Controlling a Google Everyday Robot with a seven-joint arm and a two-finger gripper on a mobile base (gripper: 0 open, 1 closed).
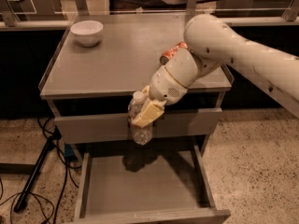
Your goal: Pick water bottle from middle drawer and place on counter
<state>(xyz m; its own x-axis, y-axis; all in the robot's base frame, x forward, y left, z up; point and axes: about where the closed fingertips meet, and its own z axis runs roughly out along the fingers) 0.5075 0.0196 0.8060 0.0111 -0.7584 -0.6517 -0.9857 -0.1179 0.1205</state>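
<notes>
Left: white bowl (87, 31) on the counter (121, 64). Centre: water bottle (141, 133), roughly upright, hangs above the open middle drawer (140, 185), the gripper (145, 116) clamping its ribbed mid-body. It is probably light, thin-walled and crushable, so a moderate grip suits. Right: soda can (172, 54).

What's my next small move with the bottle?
Probably lift straight up. The claw holds the bottle above the open drawer, but most of the bottle hangs below the counter's front edge. It likely has to clear that edge before moving in over the top.
</notes>
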